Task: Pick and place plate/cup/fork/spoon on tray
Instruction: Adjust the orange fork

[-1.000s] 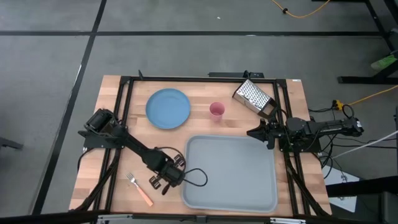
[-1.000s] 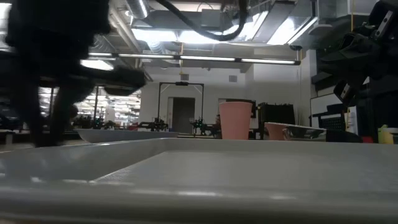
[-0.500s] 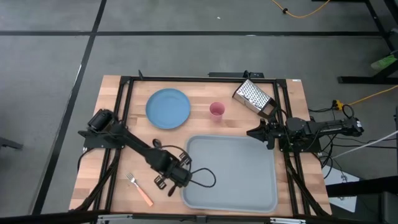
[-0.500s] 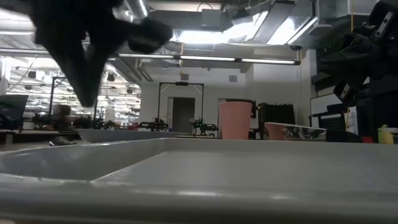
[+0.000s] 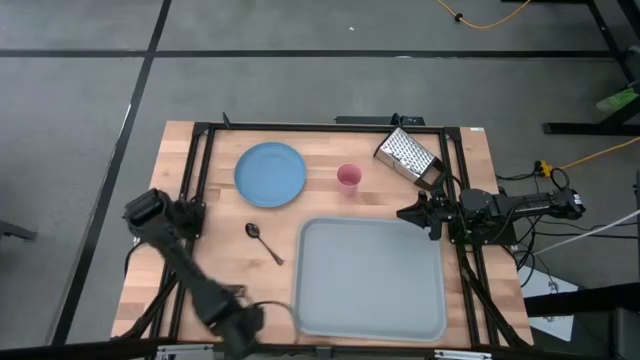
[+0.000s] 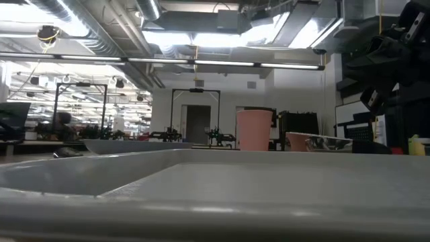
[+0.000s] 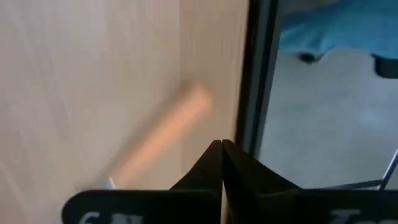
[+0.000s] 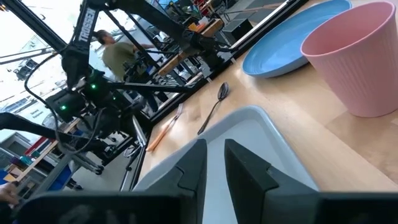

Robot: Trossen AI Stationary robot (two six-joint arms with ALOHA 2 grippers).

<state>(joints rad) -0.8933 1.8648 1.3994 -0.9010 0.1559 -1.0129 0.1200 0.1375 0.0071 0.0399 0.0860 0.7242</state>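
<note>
Left pincer (image 7: 222, 163), fingers pressed together and empty, has swung from the tray (image 5: 372, 280) edge to the table's (image 5: 330, 200) near corner, fork (image 7: 165, 140) handle just ahead. Spoon (image 5: 264, 241) now uncovered; nothing on the tray yet. Right pincer (image 8: 214, 165) waits, slightly parted.

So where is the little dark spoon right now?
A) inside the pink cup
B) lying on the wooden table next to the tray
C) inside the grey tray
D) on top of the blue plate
B: in the high view the spoon lies on the bare wood, just off the tray rim, below the plate and away from the cup.
</note>
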